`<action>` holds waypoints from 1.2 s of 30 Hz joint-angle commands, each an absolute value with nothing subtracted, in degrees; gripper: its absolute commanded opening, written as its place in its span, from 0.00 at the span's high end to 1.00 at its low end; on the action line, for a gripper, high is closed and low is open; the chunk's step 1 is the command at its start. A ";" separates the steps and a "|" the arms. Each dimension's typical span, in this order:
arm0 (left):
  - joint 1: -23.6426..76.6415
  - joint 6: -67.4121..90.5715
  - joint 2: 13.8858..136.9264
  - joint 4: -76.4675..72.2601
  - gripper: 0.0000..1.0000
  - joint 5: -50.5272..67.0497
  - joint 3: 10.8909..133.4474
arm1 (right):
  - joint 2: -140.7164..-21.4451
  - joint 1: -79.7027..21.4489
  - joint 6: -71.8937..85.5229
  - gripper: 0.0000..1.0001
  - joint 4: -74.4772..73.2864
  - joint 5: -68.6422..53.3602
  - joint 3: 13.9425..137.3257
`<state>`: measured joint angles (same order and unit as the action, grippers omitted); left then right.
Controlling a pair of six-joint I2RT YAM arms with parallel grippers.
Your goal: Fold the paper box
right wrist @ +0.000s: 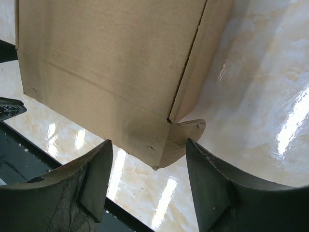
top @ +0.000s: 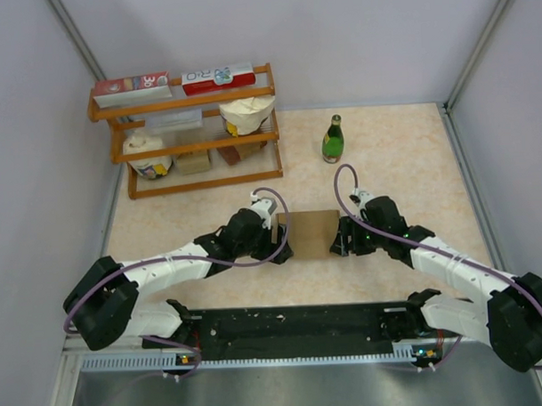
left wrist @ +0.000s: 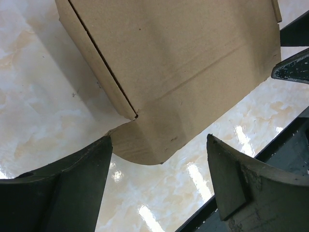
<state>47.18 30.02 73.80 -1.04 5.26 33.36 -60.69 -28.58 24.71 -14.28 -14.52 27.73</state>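
Here the box [top: 309, 234] sits on the tabletop [top: 403, 163] directly between the two pincers, probably so that each can work one end. The left pincer [top: 279, 242] is spread, with a rounded flap just ahead of its gap, apparently untouched. The right pincer [top: 342, 240] is also spread, a loose corner flap just ahead of its fingers. Each has room to swing outward; the shelf [top: 189, 143] and bottle [top: 332, 140] stand well beyond the box.
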 commanded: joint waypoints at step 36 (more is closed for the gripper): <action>47.55 30.68 75.06 -5.80 0.22 9.14 34.36 | -59.33 -28.21 26.10 0.55 -11.07 -18.81 27.33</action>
